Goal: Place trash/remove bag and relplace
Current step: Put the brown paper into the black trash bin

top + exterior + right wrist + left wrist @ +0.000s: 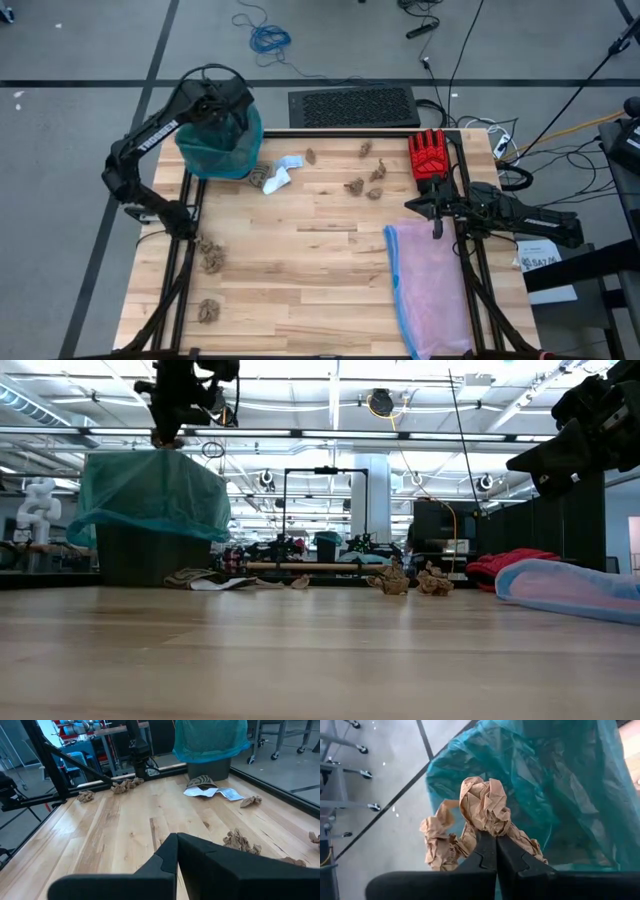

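A: Left arm? 
B: Bent up over the bag point(220, 145) at the worktop's point(320, 270) far left corner; left tool point(496, 851) clamped tight on a brown paper wad point(482, 812) above it.
A: Right? 
B: Right tool point(437, 213) closed, empty, beside the red glove point(428, 155).

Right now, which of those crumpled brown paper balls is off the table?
The brown paper wad pinched in the left tool, held above the teal-lined bin. All other wads lie on the wooden table.
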Tool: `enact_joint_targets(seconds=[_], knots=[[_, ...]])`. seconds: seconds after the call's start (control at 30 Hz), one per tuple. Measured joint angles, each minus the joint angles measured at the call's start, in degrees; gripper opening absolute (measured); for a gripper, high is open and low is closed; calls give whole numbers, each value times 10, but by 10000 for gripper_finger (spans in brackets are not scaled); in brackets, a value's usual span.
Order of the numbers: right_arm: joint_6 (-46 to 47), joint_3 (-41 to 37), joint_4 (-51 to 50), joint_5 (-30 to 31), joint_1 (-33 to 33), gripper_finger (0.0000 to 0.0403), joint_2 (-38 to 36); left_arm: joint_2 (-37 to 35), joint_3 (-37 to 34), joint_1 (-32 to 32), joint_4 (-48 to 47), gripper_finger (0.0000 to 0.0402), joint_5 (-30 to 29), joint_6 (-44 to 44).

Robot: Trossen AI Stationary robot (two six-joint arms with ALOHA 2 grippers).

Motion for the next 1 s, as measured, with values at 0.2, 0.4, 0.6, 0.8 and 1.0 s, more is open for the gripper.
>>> enact_joint_targets(seconds=[0.2, 0.4, 0.6, 0.8, 1.0], knots=[[0, 0, 0, 0, 0, 0, 0, 16, -20, -1, 23, 54, 33, 33], [0, 0, 0, 0, 0, 0, 0, 27, -28, -1, 24, 116, 5, 39], [0, 0, 0, 0, 0, 0, 0, 23, -19, -1, 22, 153, -27, 60], [0, 0, 0, 0, 0, 0, 0, 18, 8, -14, 20, 160, -27, 73], [0, 0, 0, 0, 0, 0, 0, 18, 65, -52, 37, 160, 55, 78]])
